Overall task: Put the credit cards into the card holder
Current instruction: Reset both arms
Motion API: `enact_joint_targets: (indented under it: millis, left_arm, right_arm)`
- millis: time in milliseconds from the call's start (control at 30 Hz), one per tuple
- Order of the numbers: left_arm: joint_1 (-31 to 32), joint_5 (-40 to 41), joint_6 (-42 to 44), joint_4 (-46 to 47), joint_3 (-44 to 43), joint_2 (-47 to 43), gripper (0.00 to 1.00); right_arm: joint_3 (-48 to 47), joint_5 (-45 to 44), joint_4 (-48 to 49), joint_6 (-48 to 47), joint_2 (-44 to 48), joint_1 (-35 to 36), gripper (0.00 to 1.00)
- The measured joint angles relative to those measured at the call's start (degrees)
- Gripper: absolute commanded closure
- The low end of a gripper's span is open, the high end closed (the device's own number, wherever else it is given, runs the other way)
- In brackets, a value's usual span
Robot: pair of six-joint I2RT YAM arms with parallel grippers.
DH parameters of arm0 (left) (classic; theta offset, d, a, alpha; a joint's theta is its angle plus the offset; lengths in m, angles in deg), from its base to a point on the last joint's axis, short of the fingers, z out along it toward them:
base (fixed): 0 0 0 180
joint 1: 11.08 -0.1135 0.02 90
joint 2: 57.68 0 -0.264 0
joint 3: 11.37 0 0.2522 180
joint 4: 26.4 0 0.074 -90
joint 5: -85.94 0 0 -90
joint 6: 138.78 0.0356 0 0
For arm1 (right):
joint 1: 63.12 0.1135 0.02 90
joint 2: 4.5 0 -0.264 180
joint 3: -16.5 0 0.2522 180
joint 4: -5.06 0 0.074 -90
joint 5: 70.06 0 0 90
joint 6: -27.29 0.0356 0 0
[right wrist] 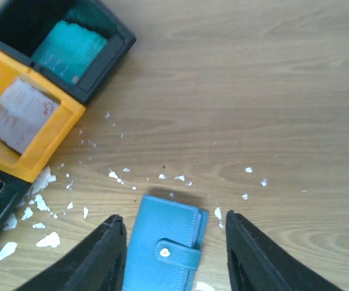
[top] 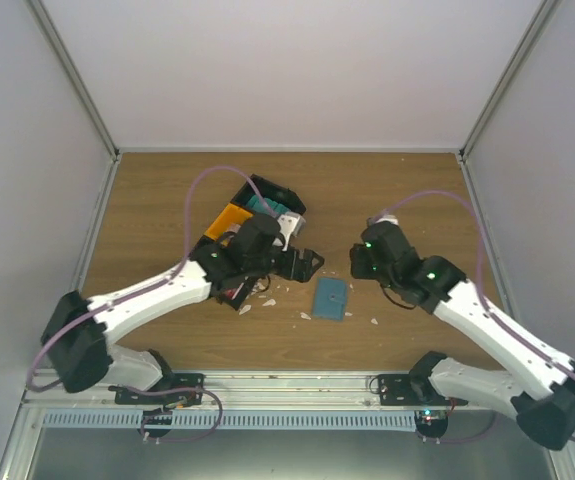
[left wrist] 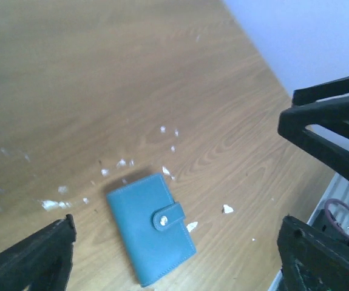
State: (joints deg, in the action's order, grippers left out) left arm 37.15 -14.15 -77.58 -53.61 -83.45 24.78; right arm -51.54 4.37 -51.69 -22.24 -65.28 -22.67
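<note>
Since the card holder (top: pixel 330 298) lies snapped shut on the wooden tabletop (top: pixel 417 190) between both arms, a push at its tab would likely just slide it. Left hand (top: pixel 307 263) and right hand (top: pixel 357 265) hang spread and empty just beyond. Credit cards (right wrist: pixel 68 48) sit in the bin (right wrist: pixel 65 118) farther back, white scraps (right wrist: pixel 40 203) scattered near it, pale walls (top: pixel 267 70) enclosing.

Overhead, wrist views sharing card holder (left wrist: pixel 151 227)

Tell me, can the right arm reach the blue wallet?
Probably yes. The wallet lies flat and shut on the table, right below the open fingers of the right arm, with nothing on top of it. Only tiny white scraps lie around it.
</note>
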Motion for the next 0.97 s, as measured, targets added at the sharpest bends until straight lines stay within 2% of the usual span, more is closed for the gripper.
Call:
enact_joint_targets:
  millis: [267,400,700,967]
  left_arm:
    - [0.0,12.5,4.9,-5.6,0.2,-20.9,0.01]
    - [0.0,19.4,5.5,-9.1,0.9,-31.2,0.01]
    - [0.0,28.7,6.4,-15.7,2.0,-51.5,0.01]
    - [0.0,33.6,8.2,-20.8,1.4,-55.8,0.01]
  right_arm:
    - [-2.1,-6.4,-3.5,-4.4,18.0,0.0,0.12]
    - [-5.2,-10.1,-5.3,-5.6,24.0,0.0,0.01]
    - [-10.4,-17.6,-8.3,-6.5,30.9,0.0,0.01]
    - [-11.1,-20.6,-9.0,-6.6,32.3,0.0,0.0]
